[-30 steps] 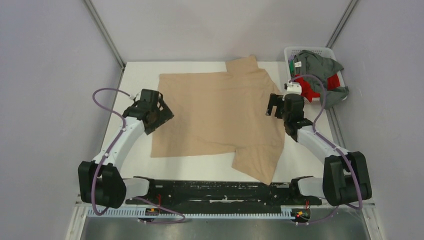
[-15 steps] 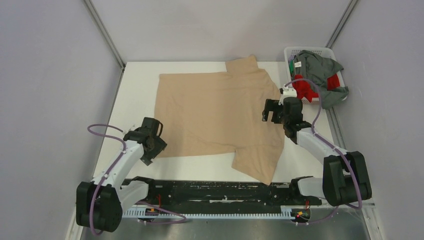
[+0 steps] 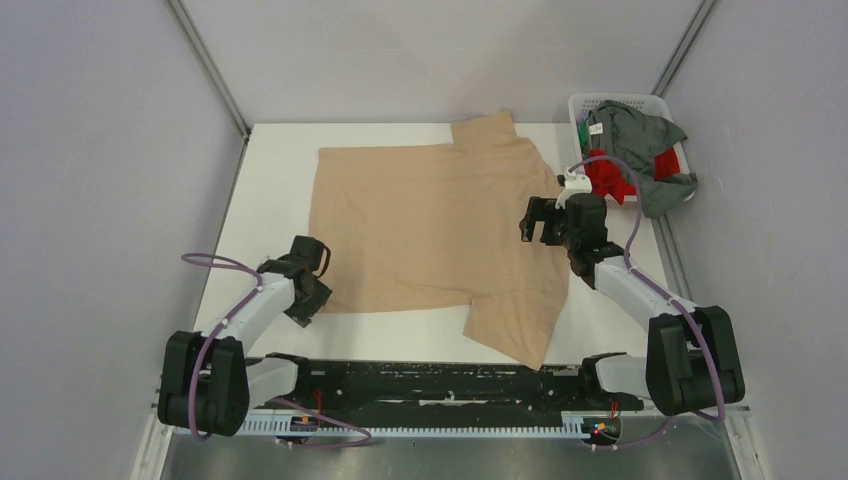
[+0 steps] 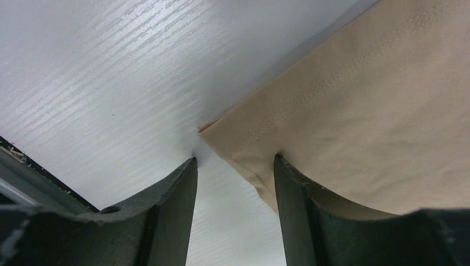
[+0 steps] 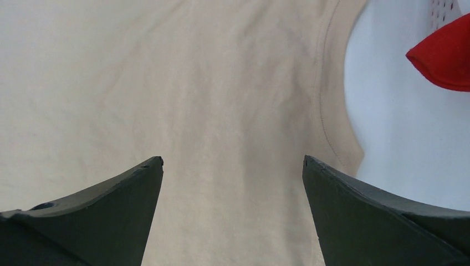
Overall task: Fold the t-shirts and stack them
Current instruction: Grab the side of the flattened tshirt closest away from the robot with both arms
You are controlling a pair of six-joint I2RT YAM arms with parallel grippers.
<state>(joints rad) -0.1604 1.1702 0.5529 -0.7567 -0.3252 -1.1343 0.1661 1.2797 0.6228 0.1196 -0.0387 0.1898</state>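
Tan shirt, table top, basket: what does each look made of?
Tan shirt: soft knit cloth, matte. The left wrist view shows a fine weave and a double-stitched hem.
Table top: white board, probably laminate, with a faint sheen and streaky, grain-like texture.
Basket: likely white plastic, with a rigid rim. It is too small to tell more.

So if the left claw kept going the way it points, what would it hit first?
Most likely the corner of the tan shirt: the left gripper points down at it, one finger each side of the hem. The table lies right beneath; the remaining gap is hard to judge.
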